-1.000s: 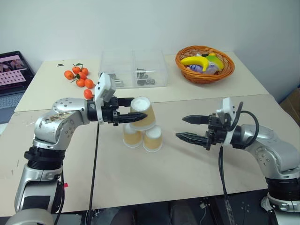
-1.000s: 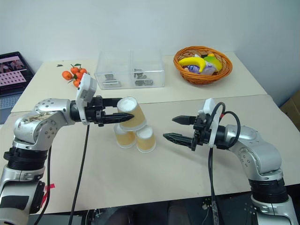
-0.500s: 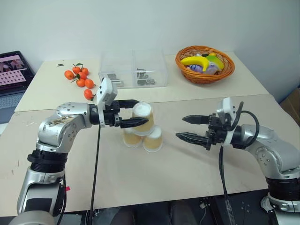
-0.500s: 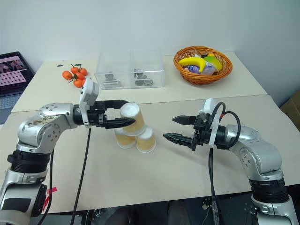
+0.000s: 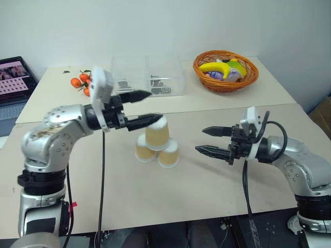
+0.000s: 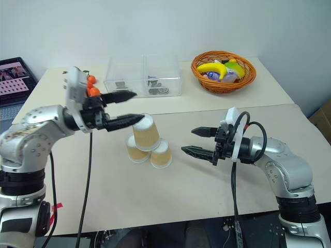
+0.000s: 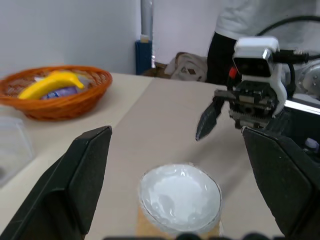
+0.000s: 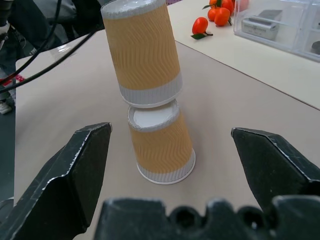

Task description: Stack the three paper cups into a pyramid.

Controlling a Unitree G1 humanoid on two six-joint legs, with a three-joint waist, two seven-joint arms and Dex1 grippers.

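At the far left edge of the head view we list one laptop (image 5: 14, 77), screen lit. To its right, upper left of the frame, lies one cluster of small oranges (image 5: 83, 81); we cannot count them, as the left arm covers part of it.

One left gripper (image 5: 146, 107), left of centre: its two black fingers stand wide apart and hold nothing. The lower fingertip (image 5: 155, 118) sits right at the top cup's upper edge; we cannot tell if it touches.

One clear plastic box (image 5: 164, 72) with two compartments, upper centre, holds small dark items we cannot identify.

Paper cups (image 5: 156, 144): three, centre of the frame, all upside down on the table (image 5: 170, 191). Two stand side by side as a base, the left base cup (image 5: 144, 149) and the right base cup (image 5: 168, 153) touching. The top cup (image 5: 156, 133) rests across them, tilted slightly in the right wrist view, forming the pyramid.

One wicker basket (image 5: 226, 84), upper right, holds one banana (image 5: 216, 67) and other items we cannot identify.

One right gripper (image 5: 202, 140), right of centre: fingers spread wide, empty, pointing at the cups and apart from them.
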